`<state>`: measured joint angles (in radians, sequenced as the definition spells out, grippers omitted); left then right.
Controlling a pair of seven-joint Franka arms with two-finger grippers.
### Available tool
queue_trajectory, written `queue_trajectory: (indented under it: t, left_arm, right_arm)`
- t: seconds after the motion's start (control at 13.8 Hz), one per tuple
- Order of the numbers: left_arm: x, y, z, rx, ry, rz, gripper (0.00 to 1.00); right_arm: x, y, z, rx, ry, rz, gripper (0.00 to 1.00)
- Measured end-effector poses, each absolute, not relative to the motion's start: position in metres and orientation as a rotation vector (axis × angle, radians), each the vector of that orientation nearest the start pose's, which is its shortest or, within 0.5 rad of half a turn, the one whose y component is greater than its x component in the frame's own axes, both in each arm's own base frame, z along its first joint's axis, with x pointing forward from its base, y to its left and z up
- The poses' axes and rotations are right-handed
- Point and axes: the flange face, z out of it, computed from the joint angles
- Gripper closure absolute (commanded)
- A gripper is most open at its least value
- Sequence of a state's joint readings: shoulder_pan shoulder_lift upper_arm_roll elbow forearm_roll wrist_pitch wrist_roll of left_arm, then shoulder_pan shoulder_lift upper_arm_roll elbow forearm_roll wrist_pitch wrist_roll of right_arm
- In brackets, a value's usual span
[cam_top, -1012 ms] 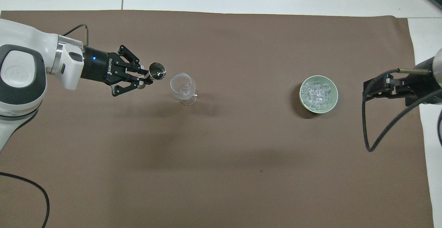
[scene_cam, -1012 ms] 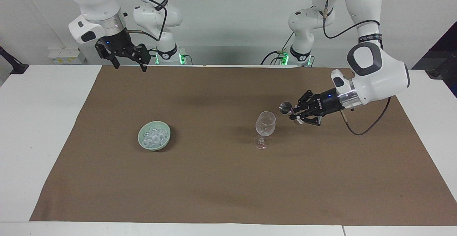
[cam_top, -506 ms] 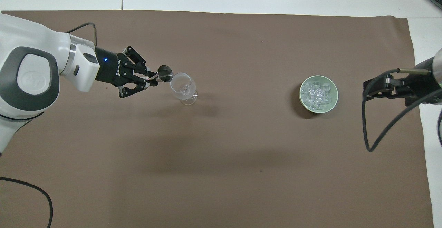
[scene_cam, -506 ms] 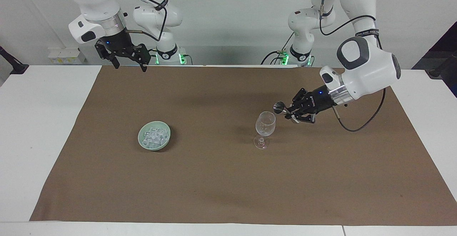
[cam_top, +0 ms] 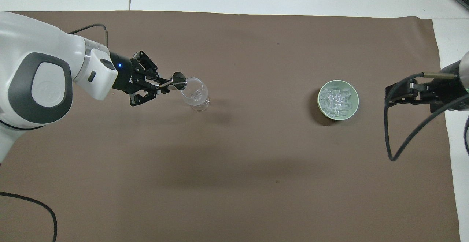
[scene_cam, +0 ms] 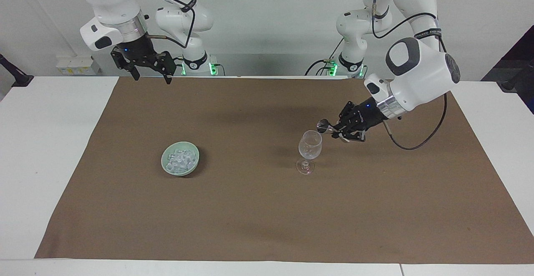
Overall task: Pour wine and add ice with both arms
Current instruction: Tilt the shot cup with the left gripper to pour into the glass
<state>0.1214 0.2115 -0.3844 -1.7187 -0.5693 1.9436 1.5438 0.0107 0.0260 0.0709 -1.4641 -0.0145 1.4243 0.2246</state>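
In the facing view the left tool is clamped on a small metal measuring cup held tipped just over the rim of the stemmed glass, while the right tool, its fingers apart and holding nothing, waits over the worktop edge well away from the glass. From overhead the cup overlaps the glass rim, and the ice lies heaped in a pale green bowl well apart from the glass, toward the right arm's end. To pour well, I judge the cup's lip should stay centred over the glass mouth and tilt slowly, without knocking the tall, easily toppled glass.
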Motion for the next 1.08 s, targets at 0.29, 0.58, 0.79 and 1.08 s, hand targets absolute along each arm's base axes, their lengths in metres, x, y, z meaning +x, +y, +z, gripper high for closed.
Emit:
queue_trajectory:
  t: [0.29,0.58,0.79,1.08]
  left_arm:
    - [0.599,-0.182,0.481,-2.475,2.513,-0.636,1.00]
    - [0.598,-0.191,0.481,-2.486,2.435,-0.547,1.00]
    - [0.596,-0.203,0.481,-2.489,2.390,-0.495,1.00]
    - [0.591,-0.222,0.484,-2.473,2.346,-0.432,1.00]
  right_arm:
    - [0.546,0.042,0.647,-3.154,0.228,0.100,0.00]
    - [0.546,0.042,0.647,-3.154,0.228,0.100,0.00]
    - [0.546,0.042,0.647,-3.154,0.228,0.100,0.00]
    - [0.546,0.042,0.647,-3.154,0.228,0.100,0.00]
